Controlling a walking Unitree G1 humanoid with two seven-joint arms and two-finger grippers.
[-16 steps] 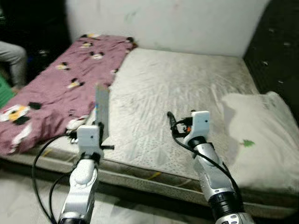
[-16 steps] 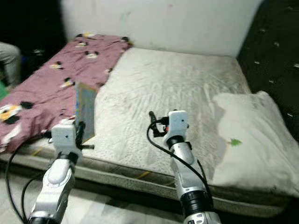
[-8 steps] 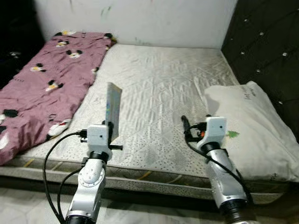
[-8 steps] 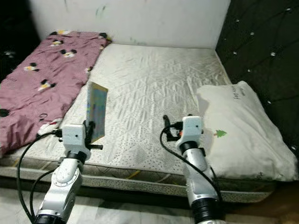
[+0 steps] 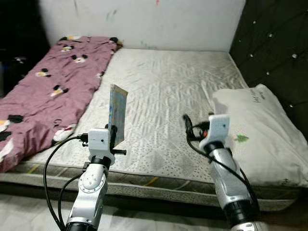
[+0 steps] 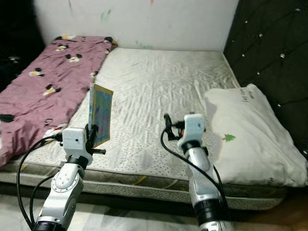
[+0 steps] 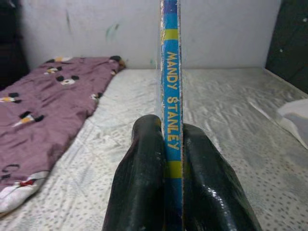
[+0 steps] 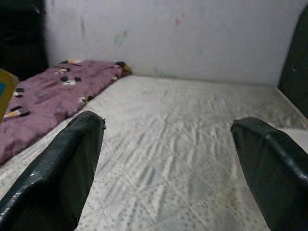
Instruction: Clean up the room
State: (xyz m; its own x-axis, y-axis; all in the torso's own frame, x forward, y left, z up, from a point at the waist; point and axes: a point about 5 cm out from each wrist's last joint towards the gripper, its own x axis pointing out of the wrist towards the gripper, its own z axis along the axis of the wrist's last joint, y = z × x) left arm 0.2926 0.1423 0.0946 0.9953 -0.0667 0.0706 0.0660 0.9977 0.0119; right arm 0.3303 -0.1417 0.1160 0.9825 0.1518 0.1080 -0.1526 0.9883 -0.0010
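My left gripper (image 5: pixel 114 136) is shut on a thin blue and yellow book (image 5: pixel 117 113) and holds it upright on edge over the near left part of the mattress (image 5: pixel 163 91). In the left wrist view the book's spine (image 7: pixel 171 91), printed MANDY STANLEY, stands pinched between the two black fingers (image 7: pixel 139 187). My right gripper (image 5: pixel 186 126) hovers open over the near right part of the mattress, beside a white pillow (image 5: pixel 262 130). Its two fingers (image 8: pixel 57 178) stand wide apart with bare mattress (image 8: pixel 168 144) between them.
A pink blanket with cartoon mice (image 5: pixel 45 82) lies along the bed's left side. A dark padded headboard (image 5: pixel 276 45) rises on the right and a white wall (image 5: pixel 144 21) stands behind. The floor (image 5: pixel 29 207) runs along the bed's near edge.
The camera has swung right and then settled, so the bed shifted in view. Both arms keep their pose; the left still holds the book and the right stays open.
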